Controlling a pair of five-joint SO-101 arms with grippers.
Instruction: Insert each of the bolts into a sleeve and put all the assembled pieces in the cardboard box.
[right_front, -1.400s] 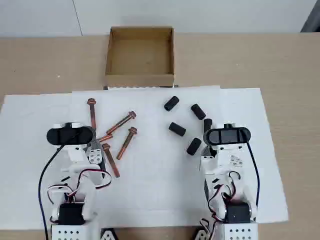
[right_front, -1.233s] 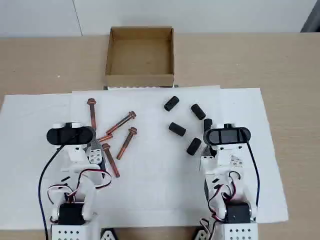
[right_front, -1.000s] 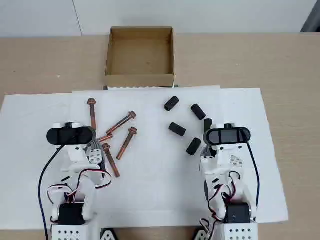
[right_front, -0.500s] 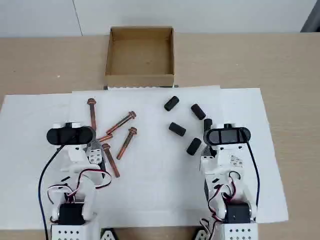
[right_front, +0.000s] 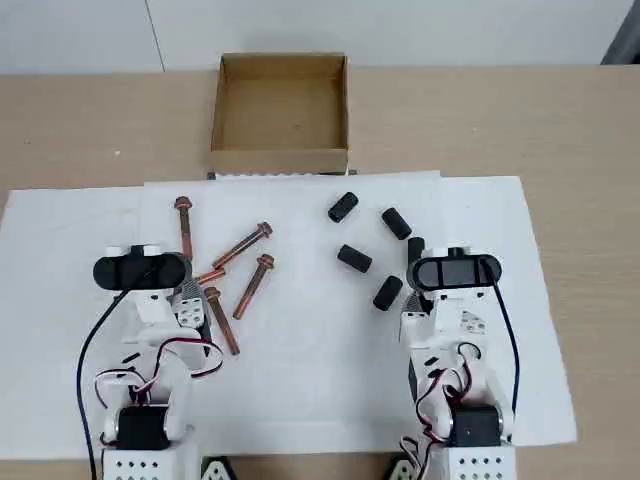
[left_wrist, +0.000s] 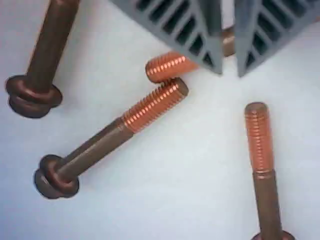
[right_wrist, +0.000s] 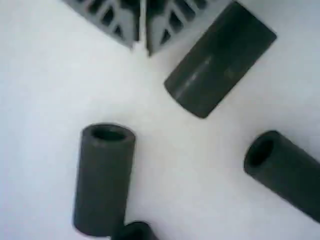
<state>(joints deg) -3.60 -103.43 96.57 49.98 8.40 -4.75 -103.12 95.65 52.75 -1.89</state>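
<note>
Several copper bolts lie scattered on the white paper: one (right_front: 185, 226) farthest back, one (right_front: 242, 245) slanted, one (right_front: 252, 286) beside it. The left arm (right_front: 142, 272) stands over them. In the left wrist view my left gripper (left_wrist: 228, 72) is shut just above a bolt's threaded end (left_wrist: 165, 67), with another bolt (left_wrist: 107, 142) next to it. Several black sleeves (right_front: 343, 207) (right_front: 354, 258) lie to the right. The right arm (right_front: 455, 271) stands beside one sleeve (right_front: 388, 292). My right gripper (right_wrist: 141, 48) is shut, empty, close to a lying sleeve (right_wrist: 220, 60).
The open cardboard box (right_front: 280, 160) stands empty at the back, beyond the paper sheet (right_front: 300, 380). Bare wooden table (right_front: 580, 130) runs around the sheet. Two more sleeves (right_wrist: 105, 177) (right_wrist: 282, 172) lie near the right gripper.
</note>
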